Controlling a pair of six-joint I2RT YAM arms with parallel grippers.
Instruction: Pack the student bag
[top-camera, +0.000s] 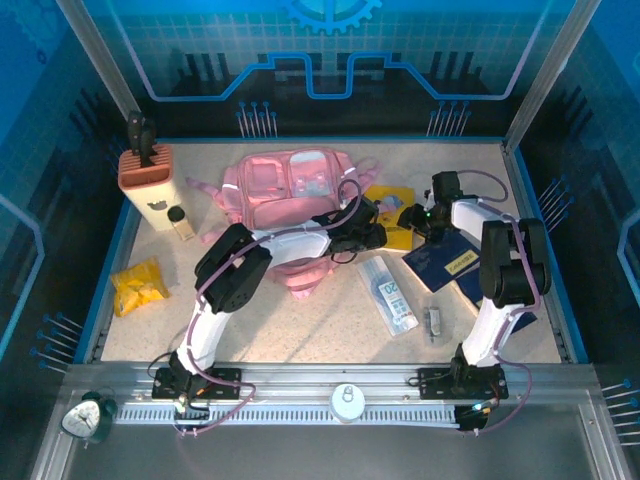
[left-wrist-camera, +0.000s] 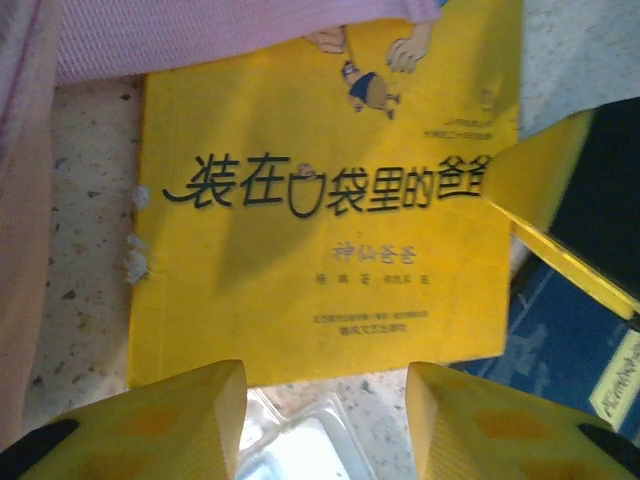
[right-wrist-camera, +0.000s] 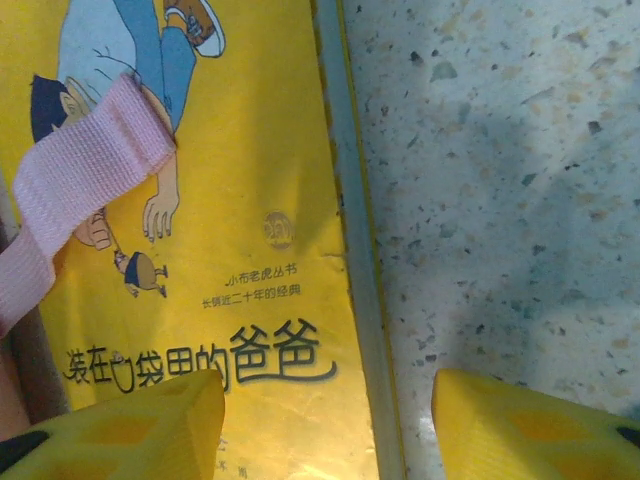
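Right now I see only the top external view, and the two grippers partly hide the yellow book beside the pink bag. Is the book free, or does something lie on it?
Observer: A pink strap lies across the yellow book's cover.
Operator: Where is the right gripper?
Observer: The right gripper is open, astride the book's long edge: one finger over the cover, one over bare table.
Operator: And the left?
Observer: The left gripper is open at the book's bottom edge; the top edge is not under the student bag.
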